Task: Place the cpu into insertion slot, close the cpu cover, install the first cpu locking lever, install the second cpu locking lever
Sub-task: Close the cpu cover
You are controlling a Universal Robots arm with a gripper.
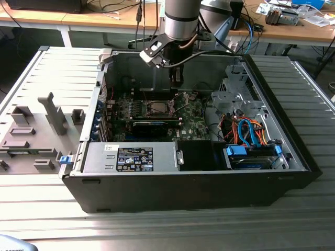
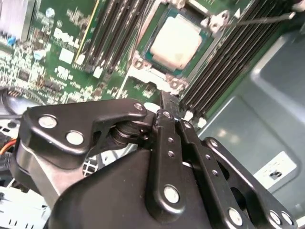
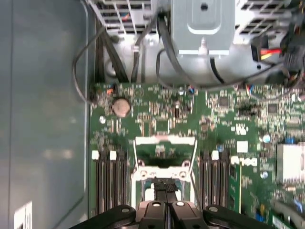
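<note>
Fingers (image 2: 167, 107) of black metal, long and narrow with round rivets, are pressed together at their tips, and I see nothing between them. In the exterior view they hang inside the open computer case of black and grey sheet steel (image 1: 183, 193), a little above the green circuit board (image 3: 157, 119). In the second wrist view their tips come very near to the silvery bracket at the edge of the socket; if they touch it, I cannot tell.

The small flat square cpu with pale silver-grey metal face (image 2: 175, 40) lies flat inside the square insertion slot with silvery rim (image 2: 143, 56). Its face is smooth and matt, with soft rounded corners, and a thin dark border goes around it. The thin square silver cpu cover with a cut window (image 3: 164, 140) is swung open, away from the chip, and green board shows through its window.

Long black memory slots with white clips (image 3: 110, 181) run on both sides of the socket. A round silver coin battery (image 3: 121, 107) sits on the board. The case rests on a ribbed grey metal worktop (image 1: 157, 225).
</note>
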